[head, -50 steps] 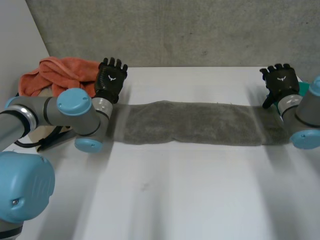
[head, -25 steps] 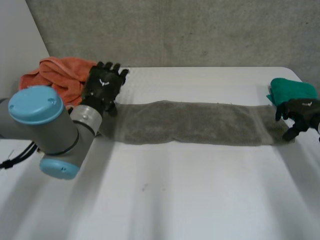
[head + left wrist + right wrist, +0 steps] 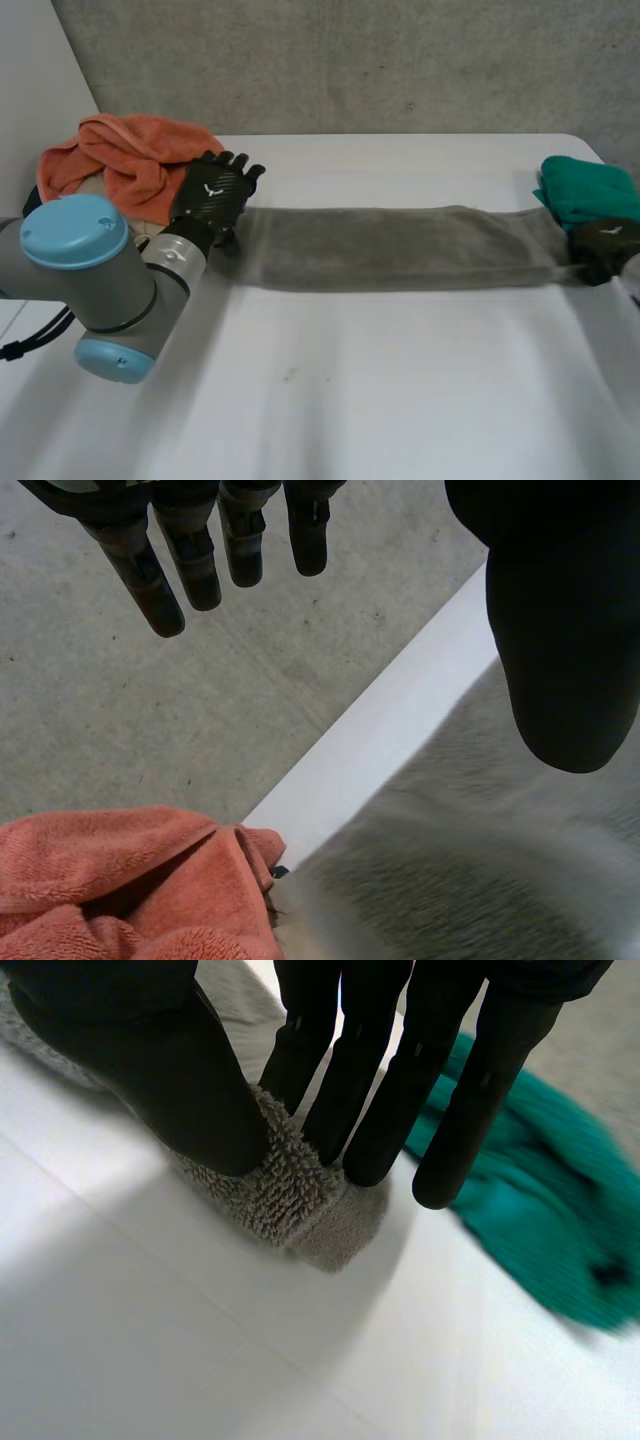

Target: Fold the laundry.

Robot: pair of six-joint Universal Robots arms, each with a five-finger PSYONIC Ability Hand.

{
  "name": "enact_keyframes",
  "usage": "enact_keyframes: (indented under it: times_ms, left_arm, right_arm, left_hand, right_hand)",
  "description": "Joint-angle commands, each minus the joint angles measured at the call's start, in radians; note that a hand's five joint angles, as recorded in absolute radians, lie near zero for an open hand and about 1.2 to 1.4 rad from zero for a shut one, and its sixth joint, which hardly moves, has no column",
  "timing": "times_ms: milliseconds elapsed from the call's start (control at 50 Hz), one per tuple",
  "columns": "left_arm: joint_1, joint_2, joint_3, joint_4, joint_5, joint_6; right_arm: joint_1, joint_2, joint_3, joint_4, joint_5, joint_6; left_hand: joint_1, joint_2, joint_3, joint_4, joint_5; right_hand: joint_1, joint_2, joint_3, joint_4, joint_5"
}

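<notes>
A long grey towel (image 3: 400,248) lies stretched in a strip across the white table (image 3: 380,400). My right hand (image 3: 603,252) is at its right end, and the right wrist view shows the thumb and fingers (image 3: 330,1070) pinching the towel's end (image 3: 300,1195) between them. My left hand (image 3: 212,195) hovers over the towel's left end with fingers (image 3: 190,560) straight and spread and thumb (image 3: 560,630) apart from them, holding nothing; the grey towel (image 3: 480,870) lies under it.
An orange cloth (image 3: 125,155) is heaped at the table's back left corner, close beside my left hand, and appears as the orange cloth (image 3: 130,885) near the towel's end. A green cloth (image 3: 588,190) sits at the back right, the same green cloth (image 3: 540,1210) lying just past my right fingertips.
My right hand came down from behind the towel's right end and shut on it. The left hand moved slightly nearer over the left end. The towel now lies stretched straighter.
</notes>
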State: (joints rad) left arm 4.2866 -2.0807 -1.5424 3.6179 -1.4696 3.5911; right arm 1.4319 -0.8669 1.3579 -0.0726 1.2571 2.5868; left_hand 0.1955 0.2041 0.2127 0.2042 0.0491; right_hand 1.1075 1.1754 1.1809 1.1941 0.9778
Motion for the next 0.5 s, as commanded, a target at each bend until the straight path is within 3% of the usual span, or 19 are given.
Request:
enact_keyframes:
  times_ms: [20, 100, 200, 300, 400, 500]
  left_arm:
    - [0.007, 0.074, -0.054, 0.001, 0.002, 0.000]
    - [0.010, 0.111, -0.082, 0.001, 0.002, -0.002]
    - [0.012, 0.143, -0.105, 0.001, 0.002, -0.002]
    - [0.010, 0.171, -0.128, 0.002, 0.002, -0.002]
    - [0.009, 0.183, -0.148, 0.016, 0.000, -0.002]
    - [0.007, 0.186, -0.166, 0.024, 0.000, -0.002]
  right_arm:
    - [-0.166, -0.139, 0.015, -0.030, 0.074, -0.139]
    - [-0.180, -0.181, -0.005, -0.041, 0.082, -0.322]
    - [-0.121, -0.185, -0.042, -0.061, 0.067, -0.407]
    - [0.077, -0.187, -0.034, -0.166, 0.010, -0.406]
    - [0.333, -0.190, 0.027, -0.289, -0.137, -0.424]
    - [0.533, -0.146, 0.055, -0.302, -0.223, -0.456]
  left_hand:
    - [-0.021, -0.030, -0.038, -0.030, -0.049]
    - [-0.021, -0.030, -0.038, -0.030, -0.049]
    - [-0.021, -0.030, -0.038, -0.030, -0.049]
    - [-0.021, -0.030, -0.038, -0.030, -0.049]
    - [-0.021, -0.030, -0.038, -0.030, -0.049]
    - [-0.021, -0.030, -0.038, -0.030, -0.049]
  right_hand:
    - [0.289, 0.221, 0.215, 0.202, 0.244]
    - [0.289, 0.221, 0.215, 0.202, 0.244]
    - [0.289, 0.221, 0.215, 0.202, 0.244]
    - [0.289, 0.221, 0.215, 0.202, 0.244]
    - [0.289, 0.221, 0.215, 0.202, 0.244]
    - [0.289, 0.221, 0.215, 0.202, 0.244]
